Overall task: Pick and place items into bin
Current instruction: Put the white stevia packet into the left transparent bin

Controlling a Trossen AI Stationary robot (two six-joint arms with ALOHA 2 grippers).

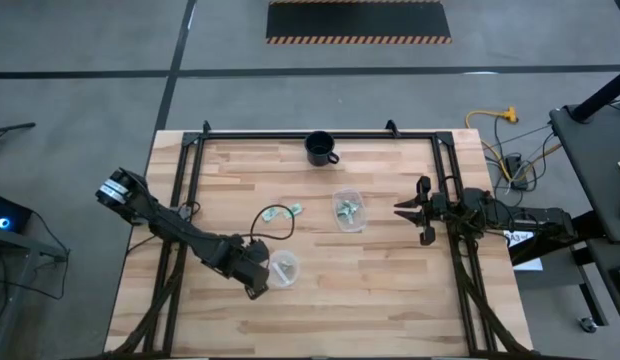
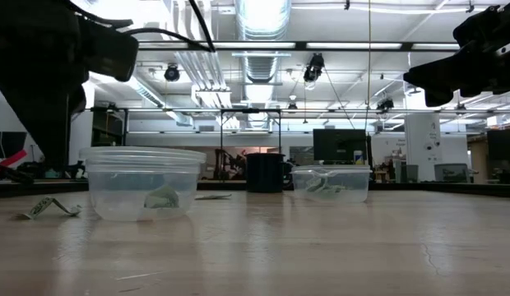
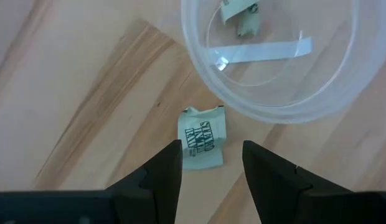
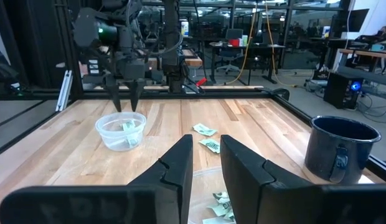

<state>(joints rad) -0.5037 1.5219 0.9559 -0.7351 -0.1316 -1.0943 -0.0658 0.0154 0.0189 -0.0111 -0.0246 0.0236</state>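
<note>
My left gripper [image 3: 211, 168] is open and points down over a small light-green and white wrapped piece [image 3: 202, 146]. The piece lies flat on the wood just outside a clear round tub [image 3: 274, 93], between my two fingers and below them, untouched. The tub [image 1: 283, 268] holds at least one more piece [image 3: 243, 15]. Two pieces [image 1: 280, 212] lie loose on the table beyond it. A second clear tub [image 1: 348, 210] holds several pieces. My right gripper [image 1: 410, 210] hangs level at the table's right side, nearly shut, with nothing between its fingers [image 4: 180, 162].
A black mug [image 1: 320, 148] stands near the table's far edge. A black metal frame [image 1: 290, 135] runs round the tabletop. Bare wood lies along the near edge and between the two tubs.
</note>
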